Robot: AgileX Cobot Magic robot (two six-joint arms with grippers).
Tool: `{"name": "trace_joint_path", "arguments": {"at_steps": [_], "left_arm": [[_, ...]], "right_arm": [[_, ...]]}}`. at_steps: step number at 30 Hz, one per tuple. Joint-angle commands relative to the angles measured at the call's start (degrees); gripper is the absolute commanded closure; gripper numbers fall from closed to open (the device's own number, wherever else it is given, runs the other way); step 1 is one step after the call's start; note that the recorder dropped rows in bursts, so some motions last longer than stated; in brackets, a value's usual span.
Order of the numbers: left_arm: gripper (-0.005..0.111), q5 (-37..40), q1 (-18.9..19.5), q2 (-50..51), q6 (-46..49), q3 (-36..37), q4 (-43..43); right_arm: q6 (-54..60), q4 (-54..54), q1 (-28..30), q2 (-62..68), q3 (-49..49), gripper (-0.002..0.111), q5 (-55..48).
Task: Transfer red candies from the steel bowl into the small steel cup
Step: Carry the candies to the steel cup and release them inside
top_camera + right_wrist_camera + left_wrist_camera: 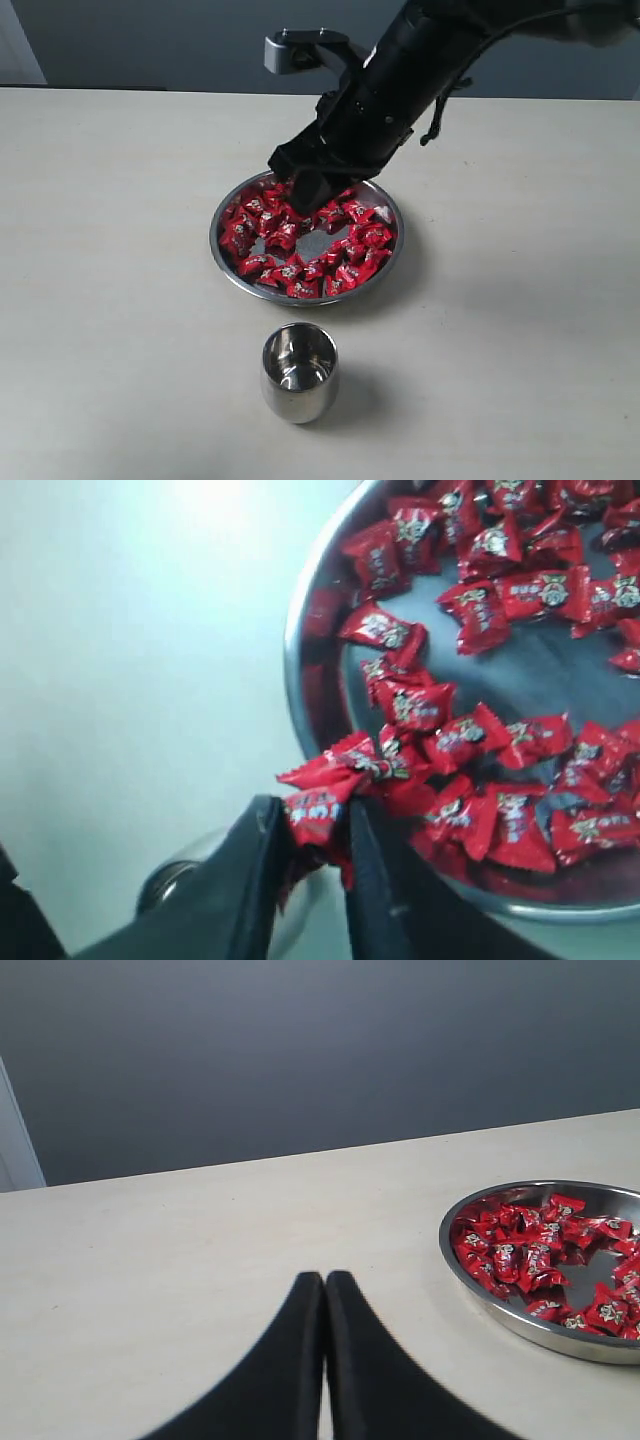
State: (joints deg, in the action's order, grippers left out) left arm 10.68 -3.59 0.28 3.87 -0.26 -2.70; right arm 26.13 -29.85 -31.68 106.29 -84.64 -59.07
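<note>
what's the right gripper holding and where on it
One red candy, pinched across its wrapped body by the right gripper. The left gripper, shut, holds nothing.

One steel bowl; one small steel cup; red candies roughly thirty, overlapping, exact count unclear.

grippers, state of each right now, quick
left gripper: closed, holding nothing
right gripper: closed on a red candy
</note>
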Motion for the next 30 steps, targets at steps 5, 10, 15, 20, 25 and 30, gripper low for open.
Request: {"name": "trace_joint_path", "arguments": {"at_steps": [5,10,15,20,25,30], "left_arm": [[0.105,-0.4,0.0,-0.3,0.0,0.3,0.0],[0.105,-0.4,0.0,-0.3,0.0,0.3,-0.1],[0.105,-0.4,0.0,-0.3,0.0,0.3,-0.1],[0.105,-0.4,0.0,-0.3,0.0,0.3,-0.1],[0.105,-0.4,0.0,-0.3,0.0,0.3,-0.1],[0.105,-0.4,0.0,-0.3,0.0,0.3,-0.1]], "right_arm": [[1.1,-0.2,-5.2,-9.5,12.3,0.108,1.2],[1.1,-0.3,-8.4,-9.6,17.1,0.108,4.9],[1.1,-0.4,-10.2,-9.6,19.8,0.108,6.7],[1.1,-0.2,-10.3,-9.6,20.0,0.107,7.3],[1.2,0.0,-10.3,-9.6,20.0,0.078,7.2],[1.2,0.0,-10.3,-9.6,20.0,0.069,7.3]]}}
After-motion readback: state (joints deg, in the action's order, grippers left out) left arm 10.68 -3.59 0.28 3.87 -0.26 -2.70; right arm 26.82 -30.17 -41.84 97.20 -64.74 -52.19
